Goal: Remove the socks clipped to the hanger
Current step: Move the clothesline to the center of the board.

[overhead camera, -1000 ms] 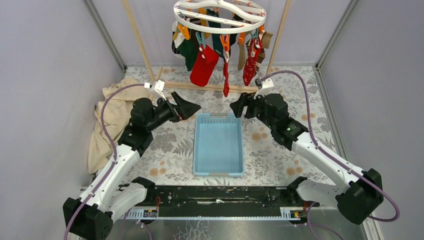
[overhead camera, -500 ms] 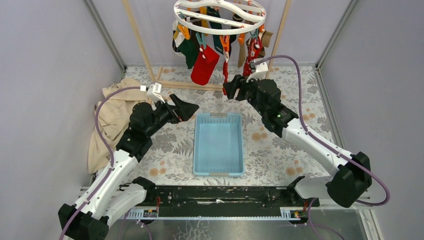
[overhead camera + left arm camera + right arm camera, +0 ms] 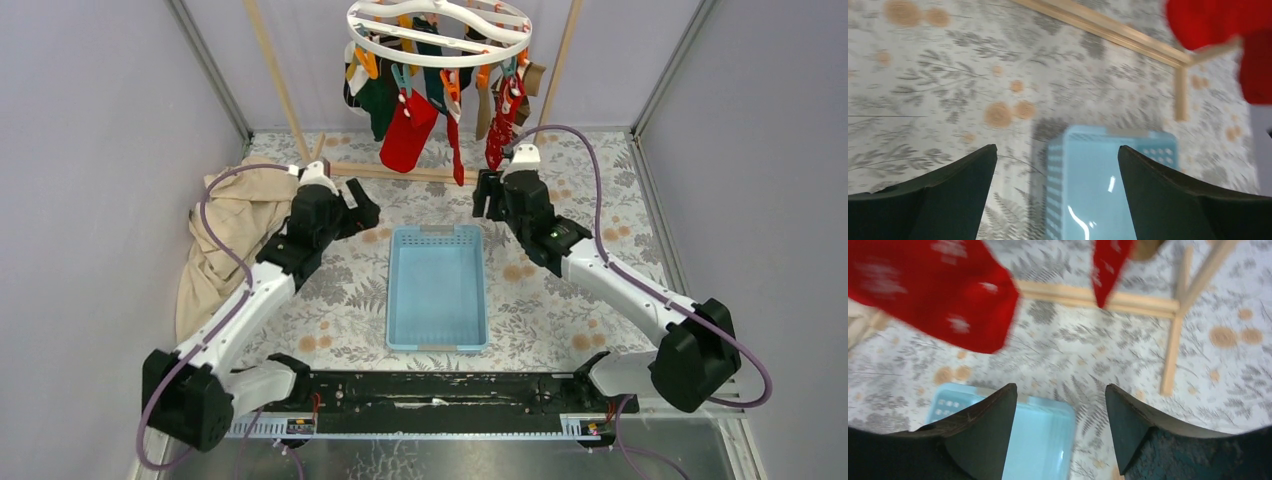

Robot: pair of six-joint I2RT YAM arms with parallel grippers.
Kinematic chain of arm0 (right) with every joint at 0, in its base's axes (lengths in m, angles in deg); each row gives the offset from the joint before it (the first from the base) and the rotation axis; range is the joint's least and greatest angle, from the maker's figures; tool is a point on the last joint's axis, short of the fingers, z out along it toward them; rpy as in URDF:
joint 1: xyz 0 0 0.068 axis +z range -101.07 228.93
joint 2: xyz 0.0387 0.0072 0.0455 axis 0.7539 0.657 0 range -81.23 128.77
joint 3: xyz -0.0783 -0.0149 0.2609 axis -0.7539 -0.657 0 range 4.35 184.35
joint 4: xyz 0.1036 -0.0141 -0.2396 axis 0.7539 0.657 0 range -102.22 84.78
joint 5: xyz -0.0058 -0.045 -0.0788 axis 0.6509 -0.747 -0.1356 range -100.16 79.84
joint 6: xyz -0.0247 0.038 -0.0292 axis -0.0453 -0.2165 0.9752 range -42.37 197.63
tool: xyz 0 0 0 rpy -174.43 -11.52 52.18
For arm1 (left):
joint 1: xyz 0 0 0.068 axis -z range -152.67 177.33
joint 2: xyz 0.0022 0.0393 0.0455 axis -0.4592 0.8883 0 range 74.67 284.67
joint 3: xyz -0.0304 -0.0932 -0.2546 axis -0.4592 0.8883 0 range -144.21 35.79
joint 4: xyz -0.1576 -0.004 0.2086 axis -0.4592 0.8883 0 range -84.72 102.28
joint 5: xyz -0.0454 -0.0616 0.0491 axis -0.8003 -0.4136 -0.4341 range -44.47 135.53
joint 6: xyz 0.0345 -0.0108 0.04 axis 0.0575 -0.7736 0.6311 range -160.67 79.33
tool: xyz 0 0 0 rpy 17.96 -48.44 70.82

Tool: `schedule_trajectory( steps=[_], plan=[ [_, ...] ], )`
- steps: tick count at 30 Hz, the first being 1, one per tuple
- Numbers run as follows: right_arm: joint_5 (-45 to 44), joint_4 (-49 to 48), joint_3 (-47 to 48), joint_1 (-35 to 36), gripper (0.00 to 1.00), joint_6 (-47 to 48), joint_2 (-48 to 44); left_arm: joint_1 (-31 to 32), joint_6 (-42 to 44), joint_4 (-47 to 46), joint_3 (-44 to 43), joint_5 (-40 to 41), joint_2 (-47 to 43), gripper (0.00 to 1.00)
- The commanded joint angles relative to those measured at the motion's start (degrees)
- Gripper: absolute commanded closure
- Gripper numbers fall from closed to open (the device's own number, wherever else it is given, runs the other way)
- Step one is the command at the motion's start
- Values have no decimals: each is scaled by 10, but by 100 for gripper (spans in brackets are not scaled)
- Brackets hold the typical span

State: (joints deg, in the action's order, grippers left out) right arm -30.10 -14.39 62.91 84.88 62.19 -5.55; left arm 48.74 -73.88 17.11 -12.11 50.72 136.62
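Over the far end of the worktop (image 3: 330, 300), the socks (image 3: 408, 130) hang clipped to the hanger (image 3: 438, 30), none yet freed; both arms are drawing back from them. The right gripper (image 3: 1060, 395), jaws spread, is beneath the red ones and must next pinch one and tug. The left gripper (image 3: 1058, 155) also has its jaws spread.

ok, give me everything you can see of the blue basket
The blue basket is a light blue rectangular tub. It looks like plastic, with a glossy floor. Its low walls are pierced by small holes near the rim, and the rim has a paler patch at each short end. It is empty. It sits upright and flat on the floral table cover, about midway across the table, with its long sides running away from the near edge. Only the cover touches it.
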Motion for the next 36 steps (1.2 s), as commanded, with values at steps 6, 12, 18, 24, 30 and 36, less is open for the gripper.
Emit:
schedule_trajectory(
  steps=[6,12,18,24,30,36],
  plan=[
    [111,52,-3,-184,27,-95,48,-125,7,-44,-49,83,101,1],
    [140,98,86,-232,27,-100,157,-154,24,-39,-122,177,212,1],
    [153,122,141,-255,33,-92,233,-169,72,-25,-202,242,297,3],
    [130,147,164,-256,36,-73,274,-193,91,-41,-223,243,357,15],
    [142,161,168,-255,39,-54,303,-201,106,-55,-249,221,438,25],
    [144,185,190,-255,39,-40,334,-210,117,-16,-302,223,507,21]
  ],
)
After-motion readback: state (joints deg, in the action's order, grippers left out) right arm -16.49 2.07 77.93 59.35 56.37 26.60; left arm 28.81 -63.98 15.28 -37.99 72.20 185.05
